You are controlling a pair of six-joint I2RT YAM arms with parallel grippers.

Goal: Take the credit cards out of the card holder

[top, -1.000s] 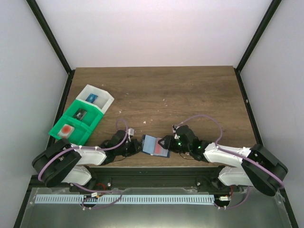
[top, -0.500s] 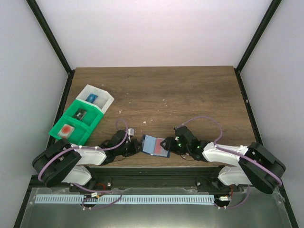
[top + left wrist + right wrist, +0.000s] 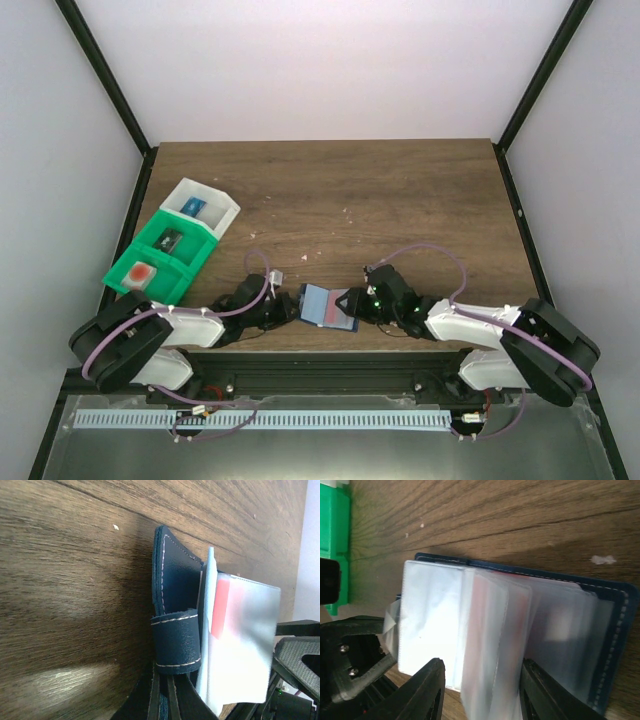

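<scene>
The card holder [image 3: 325,306] lies open near the table's front edge, between my two grippers. In the left wrist view its dark blue cover [image 3: 175,580] and strap loop [image 3: 177,642] stand on edge. My left gripper [image 3: 165,687] is shut on the cover's edge below the loop. Clear plastic sleeves fan out from the cover, and a pinkish credit card [image 3: 220,605] with a red part shows in one. In the right wrist view my right gripper [image 3: 482,690] is open, its fingers [image 3: 427,690] on either side of the sleeves, where reddish cards [image 3: 487,625] show.
A green bin [image 3: 165,255] and a white bin [image 3: 203,207] stand at the table's left; the near green compartment holds a card with a red blotch [image 3: 140,272]. The green bin's edge also shows in the right wrist view [image 3: 335,545].
My right gripper has closed slightly around the card holder's sleeves. The left gripper and the holder have stayed in place.
</scene>
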